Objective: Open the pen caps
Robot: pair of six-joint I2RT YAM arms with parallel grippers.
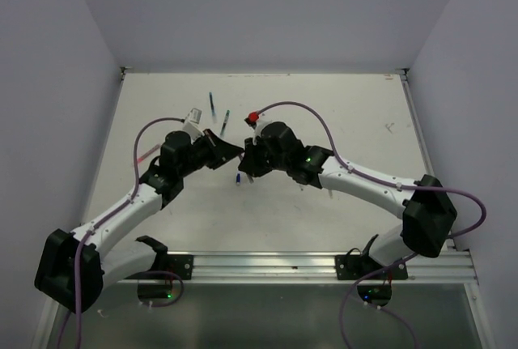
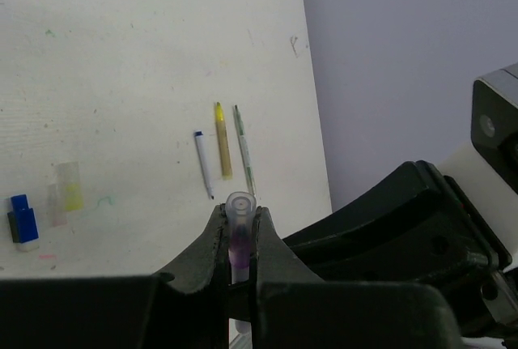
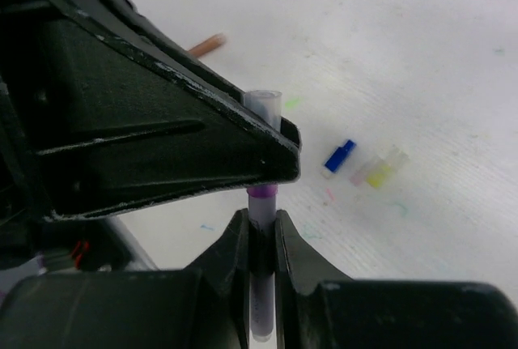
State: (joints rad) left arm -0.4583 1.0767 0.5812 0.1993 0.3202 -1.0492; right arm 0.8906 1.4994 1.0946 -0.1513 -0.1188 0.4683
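Note:
Both grippers meet above the middle of the table, left gripper [image 1: 229, 155] facing right gripper [image 1: 247, 160]. In the left wrist view my left gripper [image 2: 240, 210] is shut on a clear pen cap [image 2: 240, 207] with purple showing inside it. In the right wrist view my right gripper [image 3: 263, 218] is shut on the purple pen [image 3: 263, 284]. The purple collar of that pen sits right under the left finger [image 3: 162, 122], and the cap's tip [image 3: 264, 102] pokes out above. The cap is still on the pen.
On the table lie a blue cap [image 2: 23, 218], a pale yellow cap [image 2: 71, 185] and a pink cap [image 2: 55, 203]. Farther off lie a white-and-blue pen [image 2: 203, 163], a yellow pen [image 2: 222, 138] and a teal pen [image 2: 244, 148]. An orange pen [image 3: 206, 44] lies beyond.

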